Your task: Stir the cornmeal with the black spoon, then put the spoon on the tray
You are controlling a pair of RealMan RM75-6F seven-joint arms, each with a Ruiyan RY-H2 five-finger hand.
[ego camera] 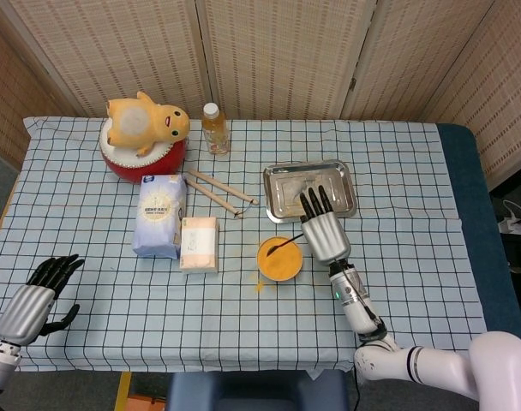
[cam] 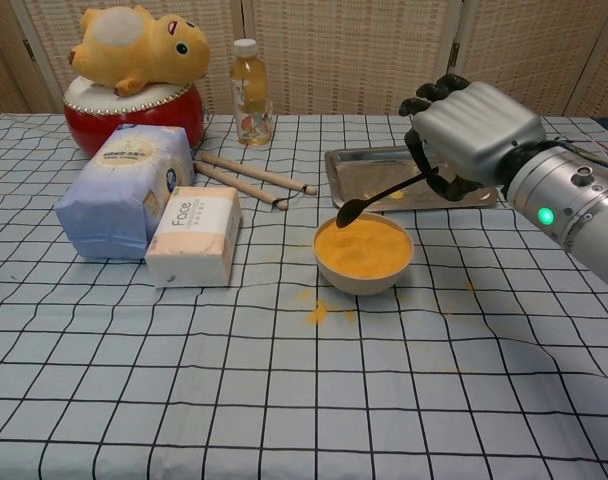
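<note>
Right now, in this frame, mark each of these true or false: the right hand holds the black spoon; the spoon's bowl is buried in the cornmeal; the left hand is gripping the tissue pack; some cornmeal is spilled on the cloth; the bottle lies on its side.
1. The right hand holds the black spoon. True.
2. The spoon's bowl is buried in the cornmeal. False: the chest view shows it lifted clear, above the far rim of the bowl.
3. The left hand is gripping the tissue pack. False: it holds nothing, well apart at the table's near left edge.
4. Cornmeal is spilled on the cloth. True: a yellow patch lies just in front of the bowl.
5. The bottle lies on its side. False: it stands upright beside the red drum.
</note>
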